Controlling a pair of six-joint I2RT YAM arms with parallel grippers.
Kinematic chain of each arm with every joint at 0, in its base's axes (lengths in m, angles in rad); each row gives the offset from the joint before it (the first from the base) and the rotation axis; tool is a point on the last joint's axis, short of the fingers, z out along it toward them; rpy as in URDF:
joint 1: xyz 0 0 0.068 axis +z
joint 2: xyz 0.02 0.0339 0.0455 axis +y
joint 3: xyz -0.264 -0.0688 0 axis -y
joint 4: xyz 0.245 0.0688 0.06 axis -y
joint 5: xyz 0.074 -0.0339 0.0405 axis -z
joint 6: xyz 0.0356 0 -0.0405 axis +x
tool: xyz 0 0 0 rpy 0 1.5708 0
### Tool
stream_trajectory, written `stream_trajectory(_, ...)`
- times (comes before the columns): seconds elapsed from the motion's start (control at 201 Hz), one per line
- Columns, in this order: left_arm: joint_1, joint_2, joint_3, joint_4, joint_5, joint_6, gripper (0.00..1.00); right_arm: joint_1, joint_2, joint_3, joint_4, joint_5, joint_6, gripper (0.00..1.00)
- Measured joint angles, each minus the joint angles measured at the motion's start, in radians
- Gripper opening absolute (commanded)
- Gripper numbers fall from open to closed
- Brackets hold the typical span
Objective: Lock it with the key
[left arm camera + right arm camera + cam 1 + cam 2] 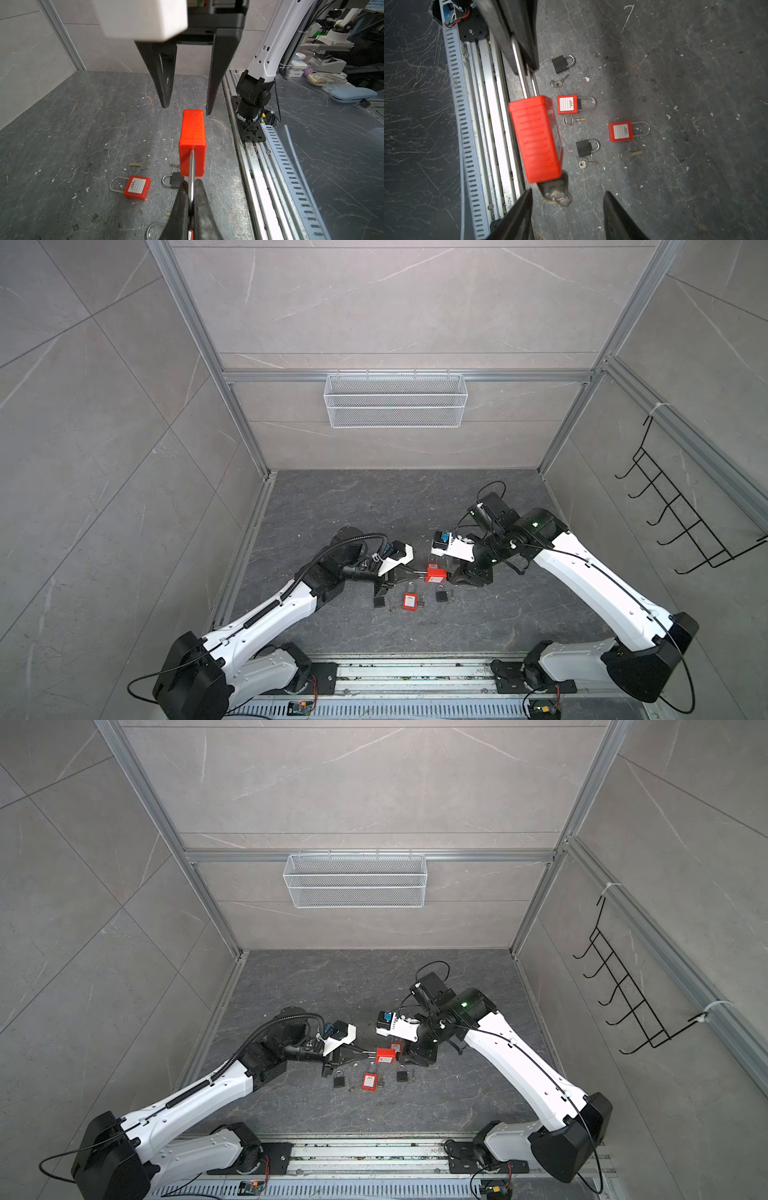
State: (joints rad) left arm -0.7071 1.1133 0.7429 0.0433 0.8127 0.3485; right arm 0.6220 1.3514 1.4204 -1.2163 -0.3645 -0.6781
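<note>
The red padlock [192,143] is held above the middle of the table [62,145], its shackle [191,166] pinched by the left fingers [180,207]. The right fingers [164,79] are spread beside the key [554,187] in its base. If they are closed off-centre, the lock could be twisted loose.

The red ribbed padlock [536,139] hung level above the tabletop [685,93], a dark-headed key [553,186] on a ring seated in its base.
</note>
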Motion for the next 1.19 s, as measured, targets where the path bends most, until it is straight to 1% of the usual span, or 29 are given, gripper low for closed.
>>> stream_trajectory(0.129, 0.000, 0.000, 0.010, -0.005, 0.005, 0.000, 0.00, 0.000, 0.013, 0.000, 0.004, -0.008, -0.007, 0.49)
stream_trajectory(0.204, 0.000, 0.000, 0.011, -0.002, 0.005, -0.002, 0.00, 0.000, 0.011, -0.004, 0.020, -0.008, -0.009, 0.42)
stream_trajectory(0.249, 0.000, 0.000, 0.011, 0.003, 0.000, -0.006, 0.00, 0.000, 0.008, -0.015, 0.041, -0.006, -0.007, 0.41)
stream_trajectory(0.299, 0.001, 0.000, 0.011, 0.012, 0.001, -0.013, 0.00, 0.000, -0.001, -0.037, 0.074, 0.008, -0.006, 0.42)
stream_trajectory(0.383, 0.000, 0.000, 0.011, 0.023, -0.002, -0.024, 0.00, 0.000, -0.030, -0.090, 0.139, 0.034, -0.004, 0.45)
stream_trajectory(0.463, 0.001, 0.000, 0.011, 0.039, -0.003, -0.031, 0.00, 0.000, -0.069, -0.138, 0.190, 0.063, -0.003, 0.51)
stream_trajectory(0.558, 0.000, 0.000, 0.011, 0.053, -0.003, -0.034, 0.00, 0.000, -0.111, -0.164, 0.213, 0.090, -0.012, 0.52)
stream_trajectory(0.682, 0.000, 0.000, 0.011, 0.055, -0.002, -0.033, 0.00, 0.000, -0.162, -0.164, 0.208, 0.101, -0.037, 0.52)
stream_trajectory(0.787, 0.000, 0.000, 0.011, 0.052, -0.002, -0.031, 0.00, 0.000, -0.187, -0.131, 0.153, 0.092, -0.060, 0.49)
stream_trajectory(0.961, 0.000, 0.000, 0.011, 0.044, 0.001, -0.026, 0.00, 0.000, -0.185, -0.072, 0.110, 0.059, -0.088, 0.43)
stream_trajectory(1.195, 0.000, 0.002, 0.016, 0.023, 0.004, -0.017, 0.00, 0.000, -0.136, -0.060, 0.105, 0.024, -0.132, 0.35)
